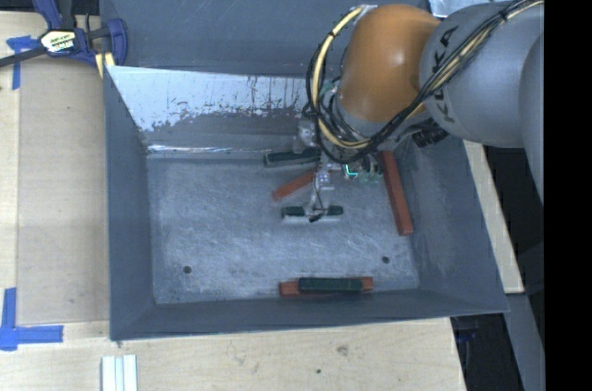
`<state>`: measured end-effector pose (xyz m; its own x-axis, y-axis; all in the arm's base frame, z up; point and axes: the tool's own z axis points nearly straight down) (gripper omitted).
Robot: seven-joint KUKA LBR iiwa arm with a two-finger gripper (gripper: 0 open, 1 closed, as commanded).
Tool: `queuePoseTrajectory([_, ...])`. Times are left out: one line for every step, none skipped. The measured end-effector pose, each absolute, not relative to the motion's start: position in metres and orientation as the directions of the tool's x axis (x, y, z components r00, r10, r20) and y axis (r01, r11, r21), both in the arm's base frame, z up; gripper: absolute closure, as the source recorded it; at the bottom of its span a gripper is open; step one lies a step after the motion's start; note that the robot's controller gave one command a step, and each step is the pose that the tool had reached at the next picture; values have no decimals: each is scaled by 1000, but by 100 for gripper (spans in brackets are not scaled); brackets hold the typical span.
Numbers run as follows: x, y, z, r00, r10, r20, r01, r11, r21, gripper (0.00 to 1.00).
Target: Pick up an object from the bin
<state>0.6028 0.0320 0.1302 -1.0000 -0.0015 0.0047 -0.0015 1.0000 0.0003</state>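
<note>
My gripper (320, 197) reaches down from under the arm's orange dome into the middle of the bin. Its tip is right at a small dark bar (310, 213) lying crosswise on the floor, touching or just above it. Just up and left of the tip lies a short orange-brown stick (293, 187), tilted. Behind that, a dark stick (289, 158) rests near the bin's back wall.
A long red-brown bar (399, 195) lies along the right wall, partly under the arm. A dark bar with red-brown ends (326, 287) lies against the front wall. The arm and dome cover the bin's back right corner.
</note>
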Motion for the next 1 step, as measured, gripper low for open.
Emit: queuePoseTrajectory([582,64,70,-901,-435,-2,-435,901,0,0])
